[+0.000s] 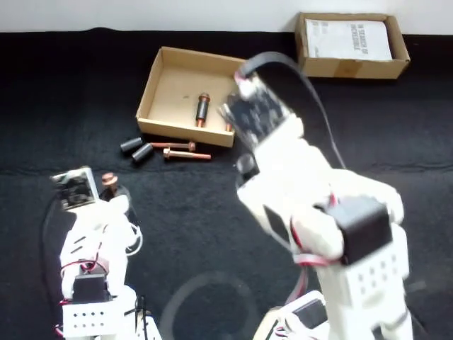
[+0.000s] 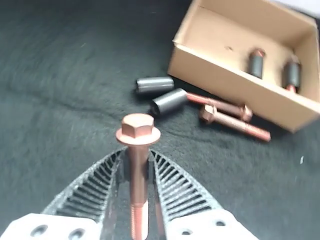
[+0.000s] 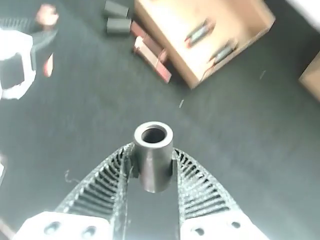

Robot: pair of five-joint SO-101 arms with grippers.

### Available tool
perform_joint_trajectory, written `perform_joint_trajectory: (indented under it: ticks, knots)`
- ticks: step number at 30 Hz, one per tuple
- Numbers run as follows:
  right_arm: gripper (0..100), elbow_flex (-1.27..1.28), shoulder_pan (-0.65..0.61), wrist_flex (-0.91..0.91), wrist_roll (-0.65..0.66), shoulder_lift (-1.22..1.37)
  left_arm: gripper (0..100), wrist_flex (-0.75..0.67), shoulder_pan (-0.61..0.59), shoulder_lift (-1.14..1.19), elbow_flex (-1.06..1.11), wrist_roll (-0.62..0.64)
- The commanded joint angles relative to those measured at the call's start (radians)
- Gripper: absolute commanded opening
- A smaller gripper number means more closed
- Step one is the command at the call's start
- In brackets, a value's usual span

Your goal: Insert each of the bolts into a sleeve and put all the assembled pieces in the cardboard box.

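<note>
Held bolt [image 2: 137, 150]: upright between the left jaws, which are closed on its shank under the hex head; over the near-left surface [image 1: 198, 234], well apart from the box.
Held sleeve [image 3: 153, 160]: pinched across its body by the right jaws, closed snug, open bore facing toward the wrist camera; aloft near the cardboard box [image 1: 184, 131].
Main risk: likely a head-first meeting, with the threaded end down between the left jaws and only the wide head free, so probably no entry into the bore without a regrip.
Alignment risk: any tilt between shank and bore, then a jam at the rim.
Slip risk: smooth round sleeve, apt to twist or pop out under an axial push, then roll off across the surface.
Collision risk: two arms converging in a small space.
Loose sleeves [image 1: 131, 145] [image 1: 143, 153]: just beside the box's front wall, easily knocked.
Loose bolts [image 1: 173, 146] [image 1: 187, 154]: lying side by side next to them, same hazard.
Assembled pieces [image 2: 256, 62] [image 2: 291, 74]: two already inside the box.
</note>
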Motion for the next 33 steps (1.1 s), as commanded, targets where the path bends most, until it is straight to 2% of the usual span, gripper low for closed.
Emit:
perform_joint_trajectory:
  ticks: [1,4,7,17,24,28,33]
  knots:
    - [0.7,0.346,0.012,-0.035,-0.08,-0.219,1,-0.04,0.058,-0.03,-0.018,-0.15]
    - [0.7,0.588,0.012,-0.148,-0.118,-0.361,1,-0.098,0.09,-0.03,-0.073,-0.256]
    - [0.7,0.822,0.013,-0.335,-0.117,-0.499,1,-0.163,0.147,-0.03,-0.136,-0.328]
    - [0.7,1.437,0.145,-1.075,-0.115,-0.829,1,-0.193,0.363,-0.022,-0.308,-0.336]
    - [0.7,1.735,0.151,-1.409,-0.112,-1.001,1,-0.072,0.455,-0.019,-0.377,-0.092]
    - [0.7,1.842,0.151,-1.46,-0.112,-1.096,1,-0.057,0.506,0.022,-0.421,0.029]
    - [0.7,1.857,0.157,-1.44,-0.118,-1.147,1,-0.058,0.507,0.295,-0.602,0.212]
